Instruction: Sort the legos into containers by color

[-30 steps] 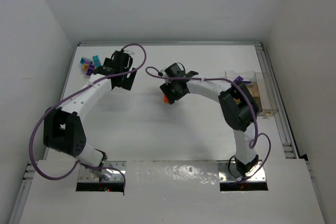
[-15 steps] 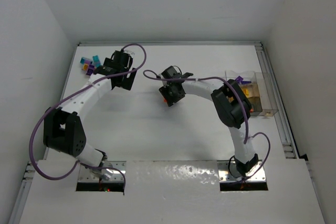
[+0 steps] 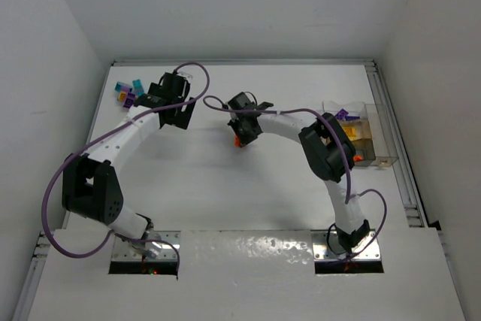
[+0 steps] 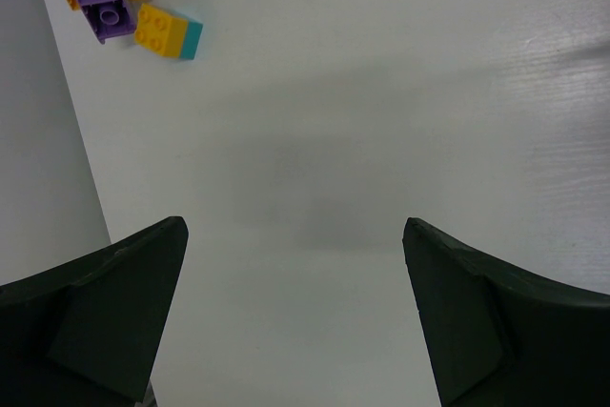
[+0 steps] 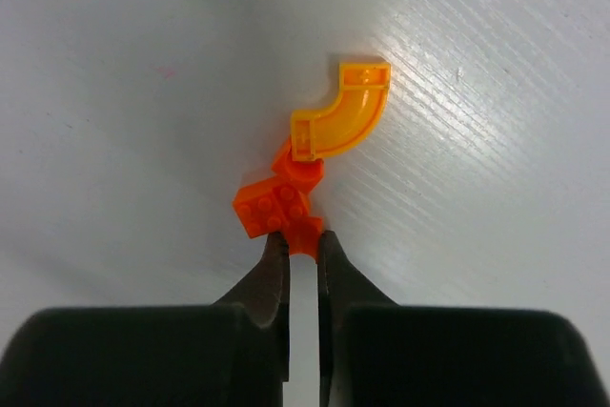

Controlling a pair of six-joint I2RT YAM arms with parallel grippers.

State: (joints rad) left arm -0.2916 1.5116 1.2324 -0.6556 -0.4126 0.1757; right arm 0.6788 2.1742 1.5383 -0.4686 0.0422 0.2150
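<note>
The containers [image 3: 382, 154], a cluster of clear joined bins with a brownish bottom, are seen at the right edge of the tabletop [image 3: 225, 186], partly covered by the elbow of the right arm. A purple piece [image 3: 343, 116] is seen at the far left corner of the cluster, a yellowish-amber mass [image 3: 362, 133] is visible in a middle bin, and a small orange speck [image 3: 358, 158] shows at the near left side. Which compartment holds each cannot be told exactly. The right claw [image 5: 303, 247] is pressed nearly together, with the lowest bit of a clump of orange legos [image 5: 274, 207] pinched between its tips. This clump is near the middle of the tabletop, well apart from the containers. A curved yellow-orange piece [image 5: 341, 121] is seen touching the far end of that clump. The left claw [image 4: 295, 312] is held spread wide above bare tabletop, with nothing between its fingers. A small heap of purple, yellow and teal legos [image 4: 114, 7] is found at the far left corner, just beyond it.
</note>
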